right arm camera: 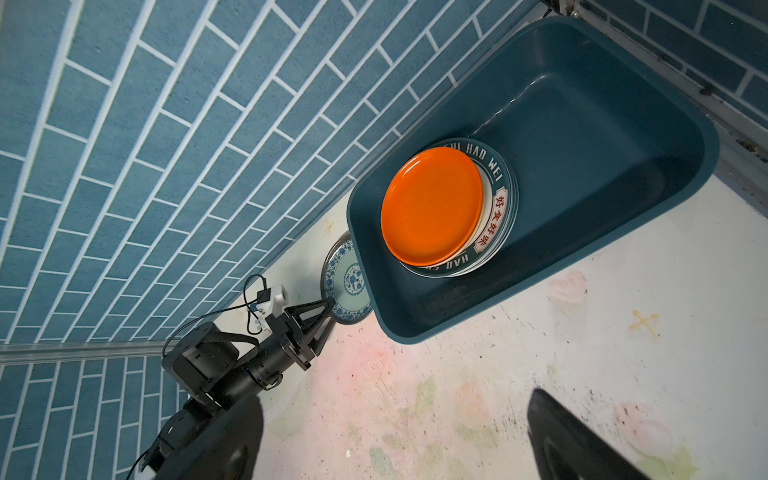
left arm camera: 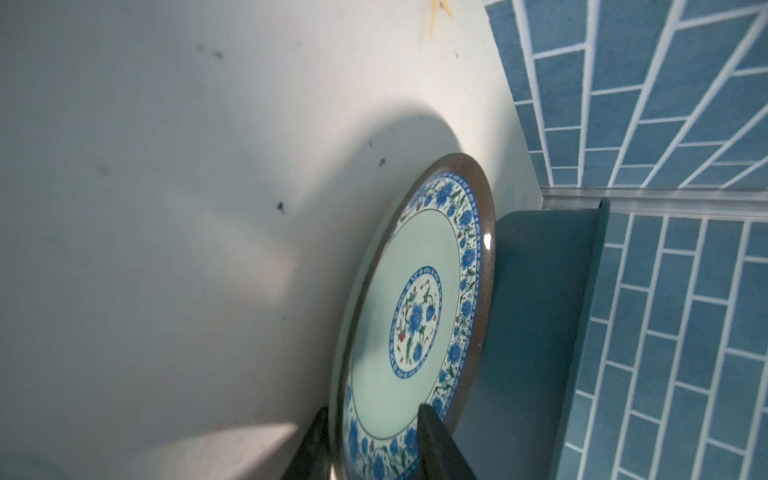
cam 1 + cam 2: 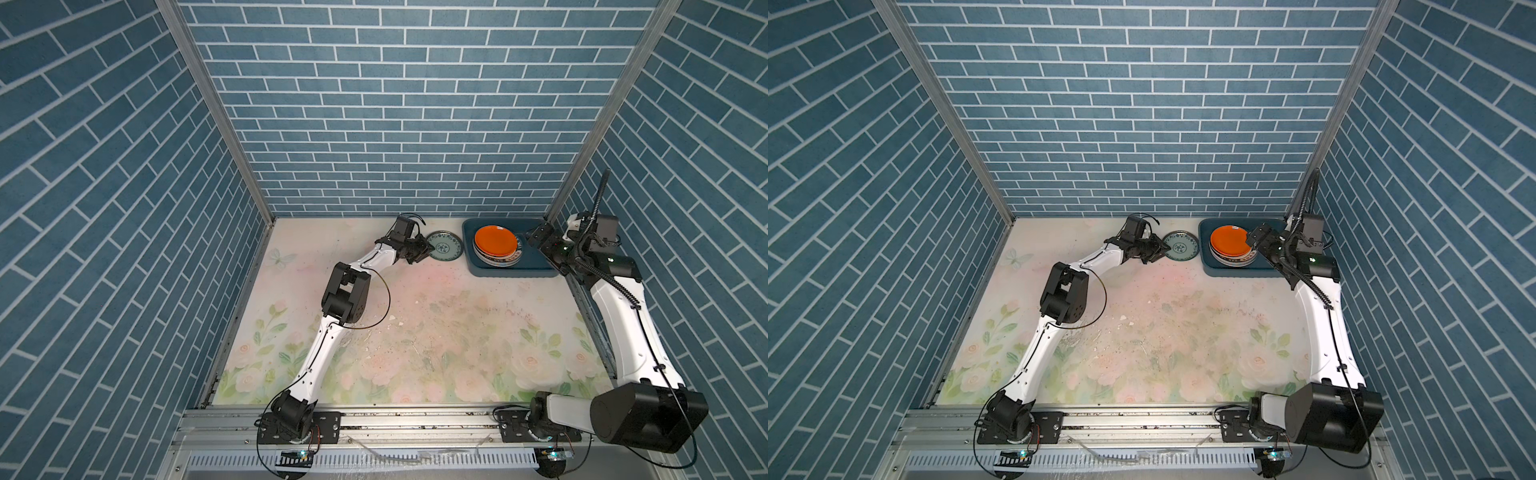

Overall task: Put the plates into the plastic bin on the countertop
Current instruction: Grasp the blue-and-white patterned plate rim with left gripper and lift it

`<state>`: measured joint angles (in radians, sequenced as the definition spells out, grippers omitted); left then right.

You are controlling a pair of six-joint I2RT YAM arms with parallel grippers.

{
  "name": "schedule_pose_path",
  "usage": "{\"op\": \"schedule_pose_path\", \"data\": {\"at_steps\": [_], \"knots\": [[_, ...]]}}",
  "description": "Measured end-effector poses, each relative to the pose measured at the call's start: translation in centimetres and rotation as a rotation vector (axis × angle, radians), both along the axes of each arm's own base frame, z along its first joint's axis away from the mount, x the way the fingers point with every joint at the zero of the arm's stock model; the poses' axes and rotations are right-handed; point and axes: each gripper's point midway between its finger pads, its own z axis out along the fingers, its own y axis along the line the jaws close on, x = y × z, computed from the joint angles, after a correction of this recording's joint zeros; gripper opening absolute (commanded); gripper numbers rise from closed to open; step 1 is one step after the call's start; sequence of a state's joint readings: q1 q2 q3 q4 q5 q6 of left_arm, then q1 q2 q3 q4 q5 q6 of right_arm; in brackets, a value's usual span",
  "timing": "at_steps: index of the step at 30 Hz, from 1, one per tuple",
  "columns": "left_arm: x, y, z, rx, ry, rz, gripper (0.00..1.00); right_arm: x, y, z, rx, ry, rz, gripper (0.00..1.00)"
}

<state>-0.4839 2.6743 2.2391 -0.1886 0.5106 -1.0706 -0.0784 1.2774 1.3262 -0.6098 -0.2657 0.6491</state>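
Possibly the teal-patterned plate [image 3: 444, 246] slips: the left gripper [image 3: 429, 249], jaws narrow, takes only its left rim, how firmly I cannot tell. Lifted low, it may strike the plastic bin [image 3: 536, 271]; the right gripper [image 1: 392, 403] is wide open.

Bare bin floor [image 1: 582, 145] beside plate stack [image 1: 432, 208]

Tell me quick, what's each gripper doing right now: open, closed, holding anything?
Left gripper: jaws straddle the teal-patterned plate at its rim; clamped or not cannot be told.
Right gripper: open, holding nothing.
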Motion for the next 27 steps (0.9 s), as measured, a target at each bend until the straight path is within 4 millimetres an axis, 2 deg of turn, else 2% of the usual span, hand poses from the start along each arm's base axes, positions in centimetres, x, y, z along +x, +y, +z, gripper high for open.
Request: {"op": "schedule_pose_path", "data": {"at_steps": [5, 11, 22, 27], "knots": [[0.0, 0.3, -0.5, 0.013, 0.02, 0.024, 0.12, -0.1, -0.1, -0.1, -0.003, 0.005, -0.004, 0.99], [0.1, 0.5, -0.7, 0.01, 0.03, 0.04, 0.05, -0.1, -0.1, -0.4, -0.005, 0.01, -0.007, 0.99], [0.0, 1.0, -0.6, -0.016, 0.041, 0.066, 0.01, 0.1, -0.3, -1.5, -0.006, 0.018, -0.019, 0.99], [-1.1, 2.9, -0.3, -0.007, 0.07, 0.088, 0.0, 0.5, -0.3, -2.0, 0.013, 0.013, -0.028, 0.99]]}}
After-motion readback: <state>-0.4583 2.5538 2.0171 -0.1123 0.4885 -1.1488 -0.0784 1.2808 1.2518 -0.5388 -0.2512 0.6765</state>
